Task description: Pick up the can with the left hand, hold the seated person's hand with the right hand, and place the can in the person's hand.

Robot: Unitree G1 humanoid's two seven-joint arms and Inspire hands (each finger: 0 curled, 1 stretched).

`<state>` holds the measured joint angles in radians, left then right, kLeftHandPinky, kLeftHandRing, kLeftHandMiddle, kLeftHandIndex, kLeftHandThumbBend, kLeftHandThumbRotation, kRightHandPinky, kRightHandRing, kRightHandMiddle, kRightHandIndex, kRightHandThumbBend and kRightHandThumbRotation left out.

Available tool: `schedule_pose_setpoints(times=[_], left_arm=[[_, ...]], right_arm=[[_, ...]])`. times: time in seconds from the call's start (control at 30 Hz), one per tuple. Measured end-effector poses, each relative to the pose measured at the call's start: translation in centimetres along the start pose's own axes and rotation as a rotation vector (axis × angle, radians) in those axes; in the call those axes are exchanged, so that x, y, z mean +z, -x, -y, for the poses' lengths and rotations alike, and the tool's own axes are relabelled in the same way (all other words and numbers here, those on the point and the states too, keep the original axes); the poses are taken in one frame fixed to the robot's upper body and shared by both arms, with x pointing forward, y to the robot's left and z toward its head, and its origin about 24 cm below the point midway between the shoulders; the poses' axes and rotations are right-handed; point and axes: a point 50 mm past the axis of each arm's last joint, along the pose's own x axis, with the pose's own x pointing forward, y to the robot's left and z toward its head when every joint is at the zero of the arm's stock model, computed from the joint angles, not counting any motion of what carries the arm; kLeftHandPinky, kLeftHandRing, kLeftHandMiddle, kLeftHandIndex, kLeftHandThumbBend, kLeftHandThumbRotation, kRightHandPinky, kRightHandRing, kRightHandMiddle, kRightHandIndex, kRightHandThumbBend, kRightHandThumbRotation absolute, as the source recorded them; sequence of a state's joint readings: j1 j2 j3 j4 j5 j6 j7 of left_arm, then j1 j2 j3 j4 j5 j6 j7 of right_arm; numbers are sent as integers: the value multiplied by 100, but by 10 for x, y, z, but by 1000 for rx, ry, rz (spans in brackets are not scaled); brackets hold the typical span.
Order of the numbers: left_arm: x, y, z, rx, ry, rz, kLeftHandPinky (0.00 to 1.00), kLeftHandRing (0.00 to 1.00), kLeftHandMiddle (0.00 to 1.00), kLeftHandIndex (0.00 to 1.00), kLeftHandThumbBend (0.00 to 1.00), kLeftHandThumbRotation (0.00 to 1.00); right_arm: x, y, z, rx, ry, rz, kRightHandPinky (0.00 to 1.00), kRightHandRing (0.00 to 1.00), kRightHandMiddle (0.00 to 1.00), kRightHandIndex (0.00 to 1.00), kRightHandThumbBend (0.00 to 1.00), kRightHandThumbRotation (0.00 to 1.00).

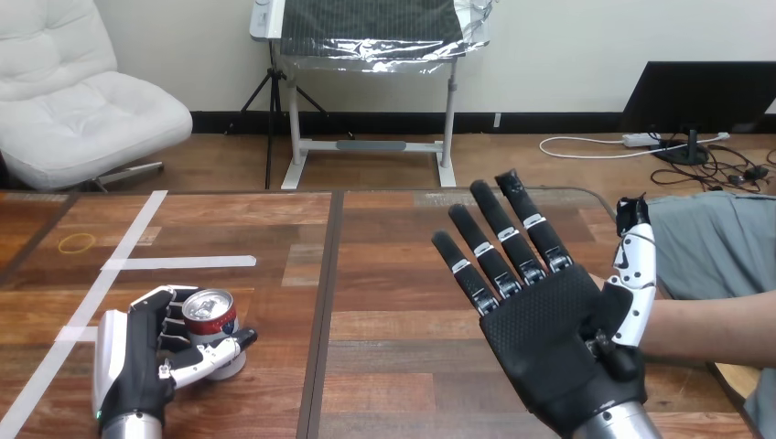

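Left hand [137,355] is closed round the can [211,311] at the near left of the table [393,274], fingers behind it and thumb across its front. The can is kept upright and seems to rest on the wood. Right hand [547,340] is held spread wide at the near right, palm up, with nothing grasped. The person's forearm [718,327] is seen coming in from the right edge and passing behind that hand's thumb. The person's hand is hidden by the palm, so contact cannot be told.

A slip or tilt may be caused if the smooth can is lifted on a loose grasp. The can is well apart from the person, so a long carry is needed, and it may be dropped if it is released before the person's hand is steadied.
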<state>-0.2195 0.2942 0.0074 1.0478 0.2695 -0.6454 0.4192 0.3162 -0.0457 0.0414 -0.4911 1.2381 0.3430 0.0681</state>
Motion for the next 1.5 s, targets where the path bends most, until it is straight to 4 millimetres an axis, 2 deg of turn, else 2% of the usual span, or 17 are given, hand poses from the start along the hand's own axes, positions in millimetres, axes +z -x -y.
schedule_pose_setpoints(times=[0.97, 1.5], left_arm=[[4, 2, 6, -15, 19, 37, 42, 45, 49, 54, 65, 0], [25, 3, 20, -53, 132, 137, 43, 45, 49, 54, 65, 0]], right_arm=[[1, 0, 4, 1, -6, 6, 100, 98, 93, 93, 47, 86], [2, 0, 5, -5, -6, 8, 100, 95, 92, 92, 46, 81]])
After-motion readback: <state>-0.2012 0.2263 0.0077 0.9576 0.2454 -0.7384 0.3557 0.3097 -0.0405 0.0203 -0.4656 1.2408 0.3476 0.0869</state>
